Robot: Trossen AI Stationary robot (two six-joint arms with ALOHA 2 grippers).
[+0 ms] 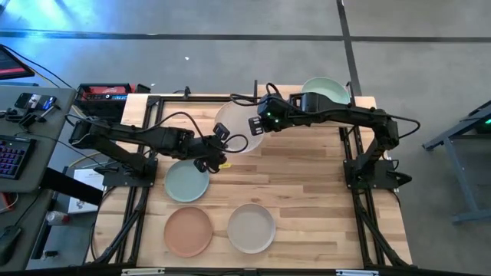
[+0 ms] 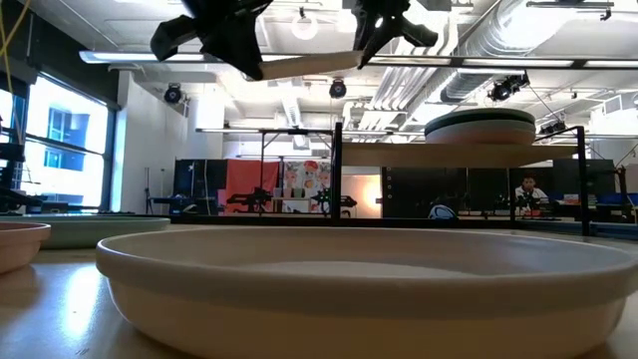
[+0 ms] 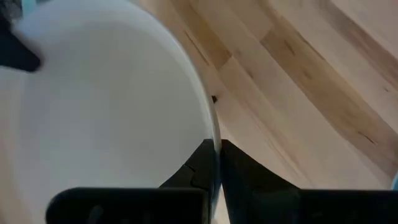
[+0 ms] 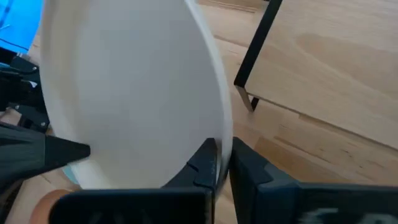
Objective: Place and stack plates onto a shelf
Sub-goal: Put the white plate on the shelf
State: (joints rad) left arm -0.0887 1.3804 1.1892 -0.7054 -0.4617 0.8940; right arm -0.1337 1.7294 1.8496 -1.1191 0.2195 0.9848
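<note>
I see both my left gripper (image 1: 222,146) and right gripper (image 1: 257,123) pinching the white plate (image 1: 234,129) aloft beside the shelf (image 2: 459,153).

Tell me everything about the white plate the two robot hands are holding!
The white plate is round, shallow and matte, with a thin raised rim. It is up in the air, level, above the table, beside the shelf. The left gripper pinches one edge and the right gripper pinches another edge, each with a finger on either side of the rim. Nothing else touches it.
</note>
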